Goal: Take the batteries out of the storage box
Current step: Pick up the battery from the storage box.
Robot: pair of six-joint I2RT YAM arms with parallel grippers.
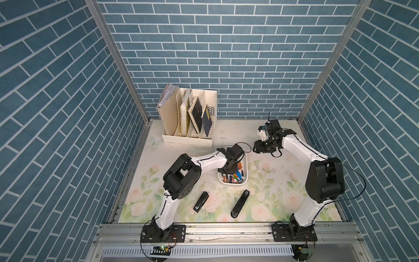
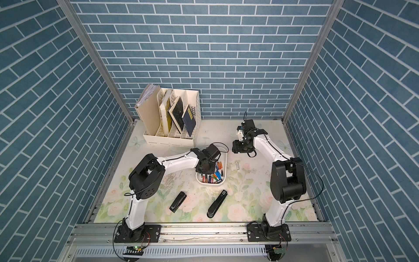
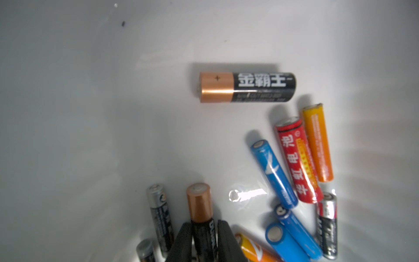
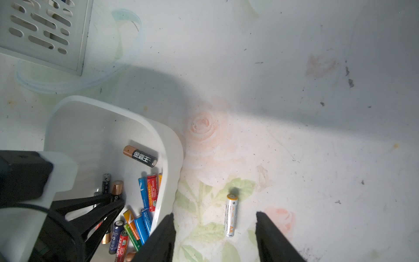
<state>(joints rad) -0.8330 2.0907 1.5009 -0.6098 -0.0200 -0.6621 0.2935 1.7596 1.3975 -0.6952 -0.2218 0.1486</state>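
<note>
The white storage box (image 1: 233, 184) (image 2: 210, 184) sits mid-table with several batteries (image 1: 234, 178) of mixed colours in it. My left gripper (image 3: 205, 226) (image 1: 229, 170) reaches down into the box and is closing on a copper-and-black battery (image 3: 199, 204) lying on the box floor (image 3: 90, 113). Another copper-and-black battery (image 3: 247, 87) lies alone farther along. The right wrist view also shows this, with black fingers (image 4: 113, 202) on either side of the cell. My right gripper (image 4: 214, 215) (image 1: 258, 148) hangs open over the table beside the box wall (image 4: 172, 158). A white battery (image 4: 231, 215) (image 1: 256, 165) lies on the mat below its jaws.
A cream file organizer (image 1: 188, 118) with books stands at the back left, close behind the box. Two black staplers (image 1: 200, 202) (image 1: 240, 203) lie on the floral mat in front of the box. Blue brick walls enclose the table on three sides.
</note>
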